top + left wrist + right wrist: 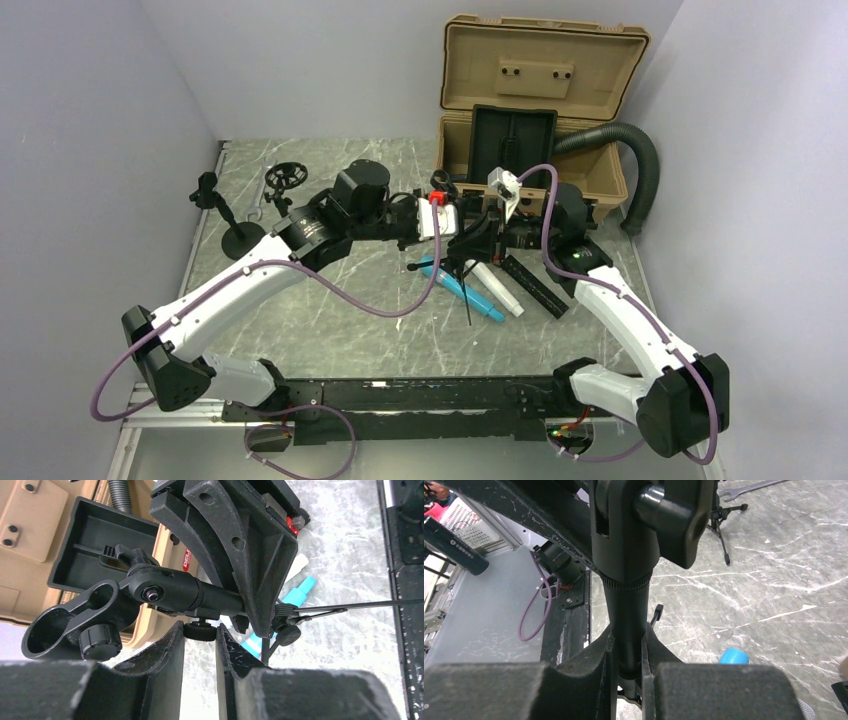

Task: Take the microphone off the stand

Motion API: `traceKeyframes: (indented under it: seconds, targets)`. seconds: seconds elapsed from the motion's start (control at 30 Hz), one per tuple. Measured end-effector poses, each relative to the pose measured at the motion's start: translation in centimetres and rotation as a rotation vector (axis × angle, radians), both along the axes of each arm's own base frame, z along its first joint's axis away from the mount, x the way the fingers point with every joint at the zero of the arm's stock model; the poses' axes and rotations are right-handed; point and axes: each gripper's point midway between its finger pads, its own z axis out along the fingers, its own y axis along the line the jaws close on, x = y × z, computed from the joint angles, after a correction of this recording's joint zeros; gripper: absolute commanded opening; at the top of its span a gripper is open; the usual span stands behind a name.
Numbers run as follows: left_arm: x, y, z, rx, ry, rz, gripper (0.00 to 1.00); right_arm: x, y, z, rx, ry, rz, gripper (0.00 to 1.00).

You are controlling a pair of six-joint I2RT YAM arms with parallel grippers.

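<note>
In the right claw [629, 676], the stand [626, 605]: matte black tube, seemingly upright.

No word or number reads clearly. At 11 o'clock in the left wrist view, a red label [187, 560] carries white letters, beside the right claw's black fingers. At 10 o'clock in the right wrist view, a black cylinder [454, 545] bears a white ring sign and print too small to read.

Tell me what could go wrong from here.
The left claw straddles a small knob under the clip; squeezing could slip off or twist the joint. Only the right claw grips the pole, so the stand may swing, its thin leg sweeping the blue pen.
</note>
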Motion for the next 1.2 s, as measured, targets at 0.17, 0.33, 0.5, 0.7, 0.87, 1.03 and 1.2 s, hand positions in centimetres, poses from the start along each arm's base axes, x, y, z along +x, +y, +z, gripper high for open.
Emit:
traceKeyframes:
  seconds: [0.17,0.33,0.5,0.7,0.87,1.03,1.2]
  targets:
    - [-0.5,-0.4,0.1,-0.051,0.128,-0.018,0.22,-0.4,-0.2,0.1,0.002,-0.006,0.011,0.00]
    - [-1.1,-0.5,0.3,-0.157,0.363,-0.051,0.58,-0.7,-0.3,0.2,-0.002,-0.023,0.015,0.00]
    - [-2.3,-0.8,0.0,-0.234,0.572,-0.088,0.93,-0.6,-0.4,0.2,-0.003,-0.029,0.011,0.00]
    - [-2.7,-1.4,1.6,-0.305,0.636,-0.109,0.99,-0.6,-0.4,0.2,-0.002,-0.031,0.011,0.00]
    - [-2.3,-1.9,2.1,-0.345,0.667,-0.102,0.94,-0.5,-0.4,0.2,-0.001,-0.032,0.007,0.00]
    - [-1.4,-3.0,1.0,-0.354,0.729,-0.087,0.86,-0.4,-0.5,0.2,-0.001,-0.029,0.004,0.00]
    - [-0.7,-3.8,-0.2,-0.349,0.798,-0.067,0.76,-0.4,-0.5,0.3,0.002,-0.033,0.004,0.00]
